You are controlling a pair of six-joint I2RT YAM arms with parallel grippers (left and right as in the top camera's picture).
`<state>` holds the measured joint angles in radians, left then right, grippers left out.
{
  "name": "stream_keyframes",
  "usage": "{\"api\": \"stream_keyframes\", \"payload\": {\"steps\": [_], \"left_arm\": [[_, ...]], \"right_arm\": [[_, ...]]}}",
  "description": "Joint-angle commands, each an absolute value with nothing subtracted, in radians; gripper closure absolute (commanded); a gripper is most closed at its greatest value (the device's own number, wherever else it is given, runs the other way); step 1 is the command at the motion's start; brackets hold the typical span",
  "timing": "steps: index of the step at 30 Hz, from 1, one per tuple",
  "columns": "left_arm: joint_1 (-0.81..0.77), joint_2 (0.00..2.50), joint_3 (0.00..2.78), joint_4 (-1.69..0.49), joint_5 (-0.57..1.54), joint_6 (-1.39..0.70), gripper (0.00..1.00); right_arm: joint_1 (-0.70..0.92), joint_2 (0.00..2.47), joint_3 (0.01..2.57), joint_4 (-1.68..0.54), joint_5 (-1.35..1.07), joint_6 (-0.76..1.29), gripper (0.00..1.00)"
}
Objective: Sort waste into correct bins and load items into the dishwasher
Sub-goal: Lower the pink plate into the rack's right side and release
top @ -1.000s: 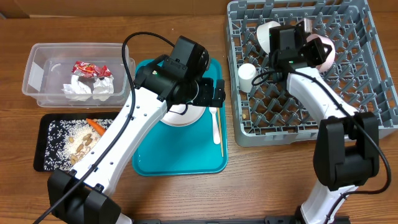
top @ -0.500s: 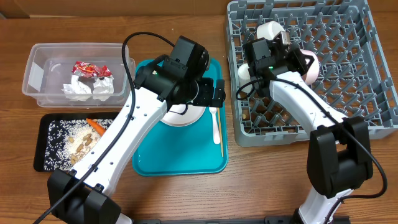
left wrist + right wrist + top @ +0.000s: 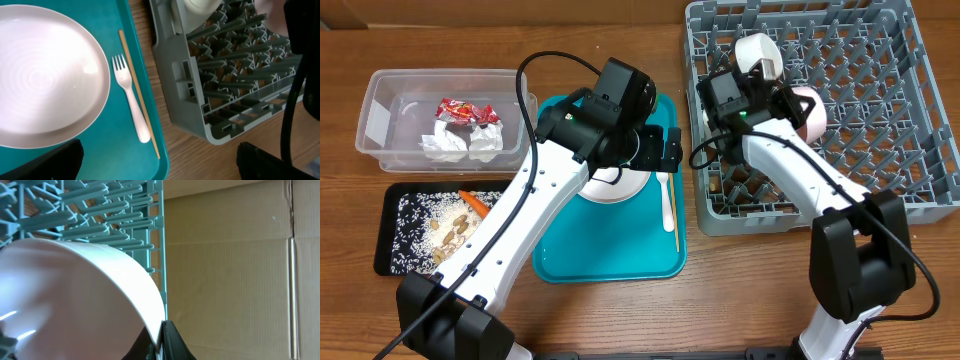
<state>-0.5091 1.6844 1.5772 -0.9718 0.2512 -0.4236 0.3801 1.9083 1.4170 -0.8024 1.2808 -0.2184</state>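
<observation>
My right gripper (image 3: 788,103) is shut on the rim of a pinkish bowl (image 3: 808,112), held on edge over the grey dishwasher rack (image 3: 880,150). In the right wrist view the bowl (image 3: 75,295) fills the left side, its rim pinched between the black fingers (image 3: 172,342). A second bowl (image 3: 758,50) leans in the rack's back left, and a white cup (image 3: 200,5) stands near the rack's left wall. My left gripper (image 3: 155,167) hangs open above the teal tray, over the pale-pink plate (image 3: 45,75), white fork (image 3: 132,100) and wooden stick (image 3: 150,127).
The teal tray (image 3: 610,250) lies between the bins and the rack. A clear tub (image 3: 370,100) holds crumpled napkins (image 3: 470,142) and a red wrapper (image 3: 465,110). The black tray (image 3: 390,255) holds rice scraps (image 3: 450,230) and a carrot (image 3: 473,202).
My right arm has swung left across the rack with the bowl in its grip. The left arm has not moved.
</observation>
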Motion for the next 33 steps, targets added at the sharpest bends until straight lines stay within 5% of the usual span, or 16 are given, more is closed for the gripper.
{"api": "stream_keyframes", "payload": {"steps": [1, 9, 15, 18, 20, 22, 33], "left_arm": [[-0.510, 1.675, 1.579, -0.971, 0.259, -0.423, 0.00], [-0.510, 1.675, 1.579, -0.971, 0.259, -0.423, 0.00], [-0.510, 1.675, 1.579, -0.971, 0.259, -0.423, 0.00], [-0.510, 1.675, 1.579, -0.971, 0.259, -0.423, 0.00], [-0.510, 1.675, 1.579, -0.971, 0.259, -0.423, 0.00], [-0.510, 1.675, 1.579, -0.971, 0.259, -0.423, 0.00], [-0.510, 1.675, 1.579, -0.971, 0.259, -0.423, 0.00]], "right_arm": [[0.406, 1.902, 1.406, -0.801, 1.204, -0.205, 0.95], [0.443, 1.902, 1.406, -0.839, 1.171, -0.184, 0.92], [0.513, 1.902, 1.406, -0.906, 1.137, -0.122, 0.75], [0.536, 1.902, 1.406, -0.929, 1.132, -0.122, 0.50], [0.550, 1.902, 1.406, -0.945, 1.132, -0.122, 0.14], [0.559, 1.902, 1.406, -0.951, 1.132, -0.118, 0.00], [0.517, 1.861, 1.425, -0.963, 1.042, -0.006, 0.00]]}}
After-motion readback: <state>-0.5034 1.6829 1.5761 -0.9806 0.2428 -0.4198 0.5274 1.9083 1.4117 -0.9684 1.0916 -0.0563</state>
